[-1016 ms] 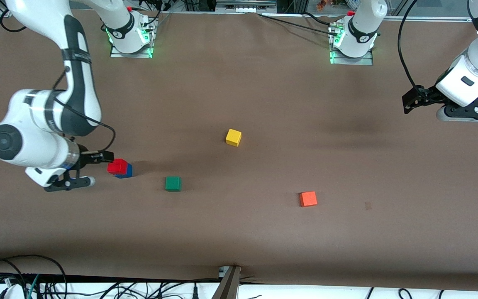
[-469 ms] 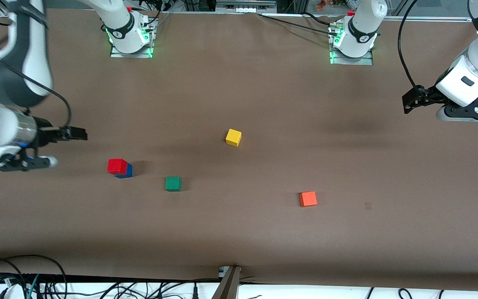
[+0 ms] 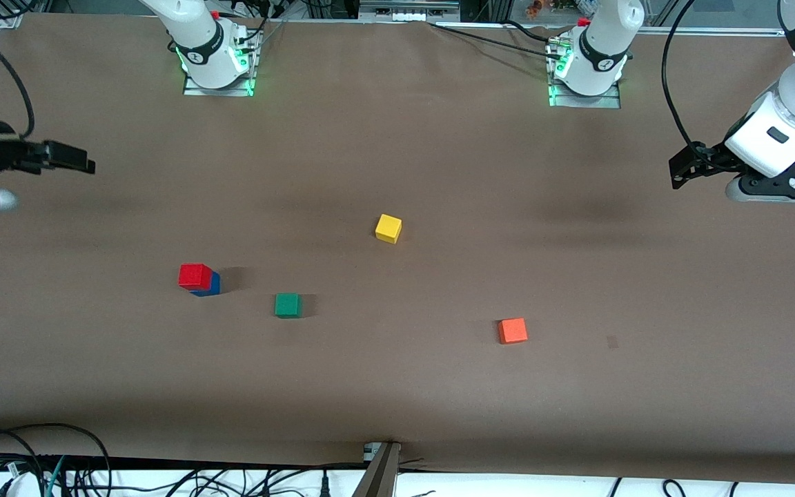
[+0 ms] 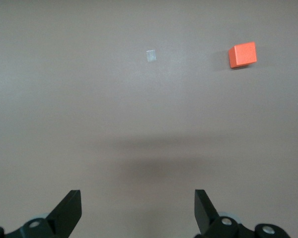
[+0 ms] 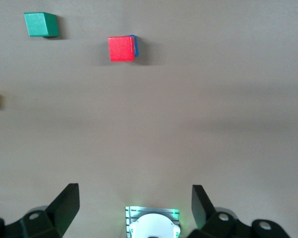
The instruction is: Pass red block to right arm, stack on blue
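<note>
Sitting square on the blue (image 3: 210,286), red block (image 3: 194,276) looks light, rigid, matte—pinch opposite flat faces; right claw (image 5: 134,198) and left claw (image 4: 138,203) both released, empty.

Both sets of jaws stand spread with bare brown surface (image 3: 439,386) showing between them. Ahead of the right gripper (image 5: 134,210) the way to the red block (image 5: 121,48) atop the blue block (image 5: 135,47) is open; the green block (image 5: 40,24) sits beside that stack. Ahead of the left gripper (image 4: 137,210) only the orange block (image 4: 242,54) stands, off to one side.
</note>
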`<move>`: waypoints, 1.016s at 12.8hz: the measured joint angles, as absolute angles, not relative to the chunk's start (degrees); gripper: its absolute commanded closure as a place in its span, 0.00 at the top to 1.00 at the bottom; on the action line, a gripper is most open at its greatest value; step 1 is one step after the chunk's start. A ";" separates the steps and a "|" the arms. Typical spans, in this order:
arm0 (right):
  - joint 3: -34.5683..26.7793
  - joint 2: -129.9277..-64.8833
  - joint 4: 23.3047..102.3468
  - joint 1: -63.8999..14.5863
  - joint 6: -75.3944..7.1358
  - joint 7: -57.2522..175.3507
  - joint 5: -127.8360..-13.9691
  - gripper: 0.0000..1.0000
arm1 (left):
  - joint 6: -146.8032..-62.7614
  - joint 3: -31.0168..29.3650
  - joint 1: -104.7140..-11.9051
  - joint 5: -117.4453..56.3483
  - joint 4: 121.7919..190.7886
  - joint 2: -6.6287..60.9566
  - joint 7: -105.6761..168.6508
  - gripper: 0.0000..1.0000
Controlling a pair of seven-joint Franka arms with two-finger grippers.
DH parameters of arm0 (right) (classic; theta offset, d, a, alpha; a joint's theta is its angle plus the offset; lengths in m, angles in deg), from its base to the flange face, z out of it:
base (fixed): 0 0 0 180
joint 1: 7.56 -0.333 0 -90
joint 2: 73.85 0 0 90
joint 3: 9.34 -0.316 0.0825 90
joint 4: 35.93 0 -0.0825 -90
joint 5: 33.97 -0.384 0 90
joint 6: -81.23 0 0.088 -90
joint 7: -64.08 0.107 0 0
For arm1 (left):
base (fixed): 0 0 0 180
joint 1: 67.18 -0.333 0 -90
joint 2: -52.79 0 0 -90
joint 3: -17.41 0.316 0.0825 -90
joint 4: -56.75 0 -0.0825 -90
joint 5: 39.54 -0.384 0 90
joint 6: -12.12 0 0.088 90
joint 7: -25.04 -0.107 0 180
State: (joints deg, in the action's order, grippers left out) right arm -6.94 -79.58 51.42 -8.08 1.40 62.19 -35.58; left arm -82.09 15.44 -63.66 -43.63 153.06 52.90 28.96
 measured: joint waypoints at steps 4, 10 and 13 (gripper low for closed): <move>-10.33 -75.96 52.96 -7.76 -1.78 62.21 -30.07 1.00 | -82.07 15.46 -63.91 -43.63 153.06 52.90 28.96 1.00; -11.25 -71.70 52.40 -7.58 1.71 62.24 -29.89 1.00 | -82.05 15.47 -64.05 -43.63 153.06 52.90 28.96 1.00; -11.31 -72.00 52.42 -7.56 2.60 62.30 -30.20 1.00 | -82.04 15.47 -64.05 -43.63 153.06 52.90 28.96 1.00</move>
State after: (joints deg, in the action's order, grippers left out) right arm -11.31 -72.00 52.42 -7.56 2.60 62.30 -30.20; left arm -82.04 15.47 -64.05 -43.63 153.06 52.90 28.96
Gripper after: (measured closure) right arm 0.000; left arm 0.000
